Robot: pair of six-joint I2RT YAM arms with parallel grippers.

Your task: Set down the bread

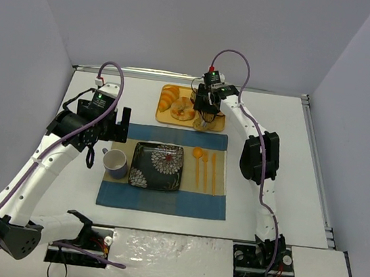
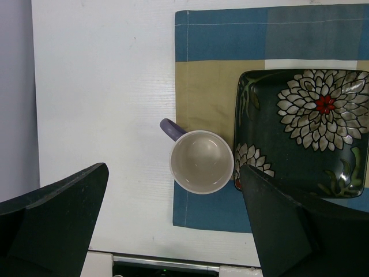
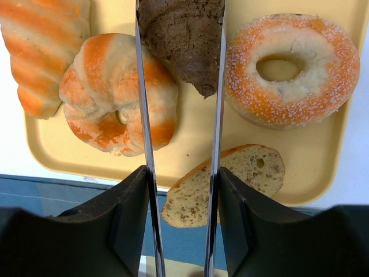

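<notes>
A yellow tray (image 3: 190, 133) at the back of the table (image 1: 160, 116) holds a striped roll (image 3: 40, 52), a twisted orange bun (image 3: 109, 92), a sugared doughnut (image 3: 291, 69), a seeded bread slice (image 3: 230, 179) overhanging its front edge, and a brown croissant (image 3: 184, 40). My right gripper (image 3: 180, 23) hangs over the tray (image 1: 206, 108); its thin metal fingers (image 3: 144, 115) press against both sides of the brown croissant. The dark flowered plate (image 1: 137, 147) lies on the placemat and shows in the left wrist view (image 2: 239, 115). My left gripper (image 2: 174, 167) is open and empty above the cup.
A purple cup (image 2: 202, 161) stands left of the plate on the blue and tan placemat (image 1: 163, 204). An orange spoon, knife and fork (image 1: 205, 168) lie right of the plate. Grey walls enclose the table at the back and sides.
</notes>
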